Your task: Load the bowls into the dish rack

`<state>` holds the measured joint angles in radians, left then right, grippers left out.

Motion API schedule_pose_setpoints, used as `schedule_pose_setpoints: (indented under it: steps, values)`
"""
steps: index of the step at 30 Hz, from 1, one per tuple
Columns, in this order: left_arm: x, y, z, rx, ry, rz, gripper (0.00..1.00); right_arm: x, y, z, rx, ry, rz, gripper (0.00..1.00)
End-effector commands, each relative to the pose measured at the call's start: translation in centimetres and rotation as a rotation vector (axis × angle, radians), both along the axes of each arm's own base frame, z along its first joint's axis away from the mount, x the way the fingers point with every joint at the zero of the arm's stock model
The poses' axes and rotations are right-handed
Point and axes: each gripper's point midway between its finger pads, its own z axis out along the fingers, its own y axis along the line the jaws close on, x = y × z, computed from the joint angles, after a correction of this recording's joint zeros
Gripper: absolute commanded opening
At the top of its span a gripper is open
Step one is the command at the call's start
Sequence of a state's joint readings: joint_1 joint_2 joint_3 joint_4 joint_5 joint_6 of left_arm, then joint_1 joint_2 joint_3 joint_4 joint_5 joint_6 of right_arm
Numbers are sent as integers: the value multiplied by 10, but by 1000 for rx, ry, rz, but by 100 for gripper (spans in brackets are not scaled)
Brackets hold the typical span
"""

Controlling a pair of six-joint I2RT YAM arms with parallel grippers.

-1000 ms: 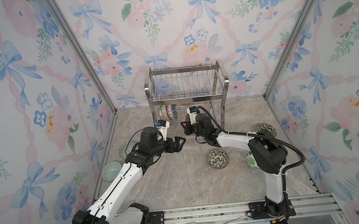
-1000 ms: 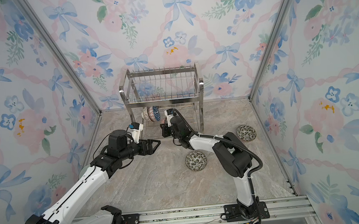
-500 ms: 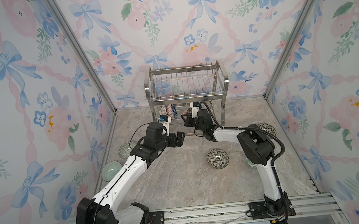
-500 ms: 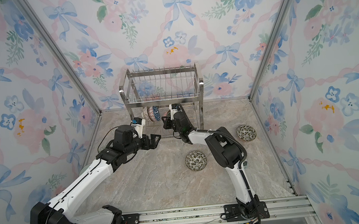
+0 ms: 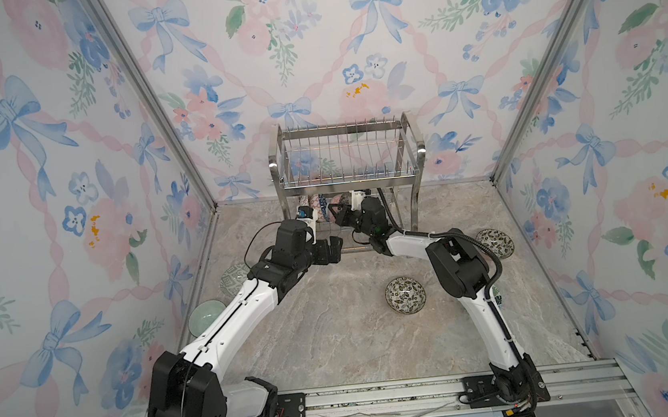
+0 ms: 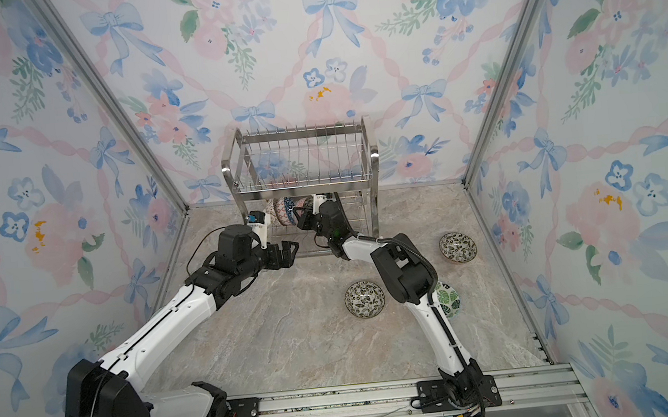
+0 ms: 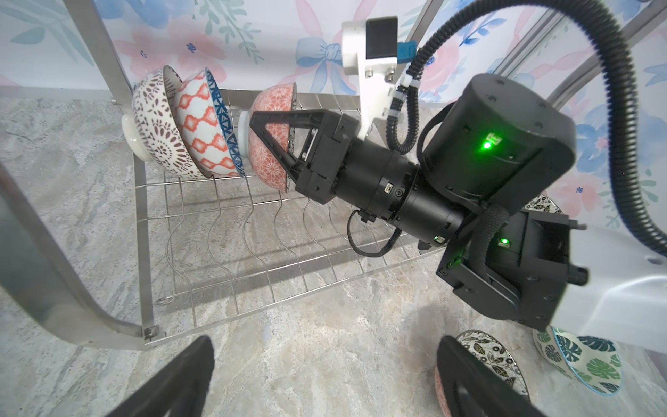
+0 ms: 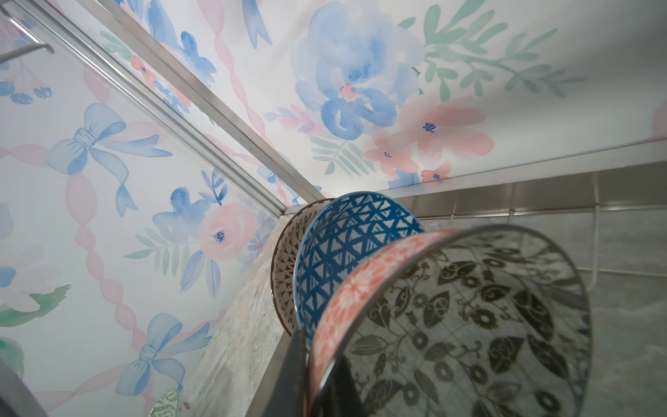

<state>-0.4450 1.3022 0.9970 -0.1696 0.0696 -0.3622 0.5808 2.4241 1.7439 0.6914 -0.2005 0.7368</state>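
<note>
At the far left, a pale green bowl (image 5: pixel 202 316) sits on the table (image 5: pixel 337 343) by the wall. A green patterned bowl (image 5: pixel 234 278) sits just behind it, partly hidden by the left arm. The left gripper (image 5: pixel 334 248) is well above the table in front of the dish rack (image 5: pixel 346 162). Its two fingers are spread wide, with nothing between them.

The rack stands at the back wall. At the left end of its low shelf, two bowls stand on edge and lean together: a brown dotted bowl (image 7: pixel 158 122) and an orange and blue bowl (image 7: pixel 202 126). Just beside them is a pink bowl (image 7: pixel 269 108), also on edge. The right gripper (image 5: pixel 337 212) pinches its rim, one finger outside and one inside. Whether this bowl rests on the wires cannot be told.

Further right, a leafy black bowl (image 5: pixel 405 295) sits on the table. A green leaf bowl (image 6: pixel 447 299) is half hidden behind the right arm. A second leafy bowl (image 5: pixel 494 243) sits near the right wall.
</note>
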Motion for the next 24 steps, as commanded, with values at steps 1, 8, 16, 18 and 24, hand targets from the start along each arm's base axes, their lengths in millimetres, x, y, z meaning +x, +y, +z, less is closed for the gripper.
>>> schedule_pose_setpoints:
  steps: [1,8,16,18,24]
  values:
    - [8,-1,12,-1,-45,10,98,11,0,35,103,-82,10,0]
    - [10,-1,7,-3,-47,11,98,21,7,30,125,-72,29,0]
    - [12,1,-2,10,-38,17,98,30,6,28,176,-65,41,0]
    - [12,1,-3,9,-37,18,98,32,7,27,185,-66,46,0]
    - [13,-1,1,-2,-49,0,98,34,9,27,207,-65,72,0]
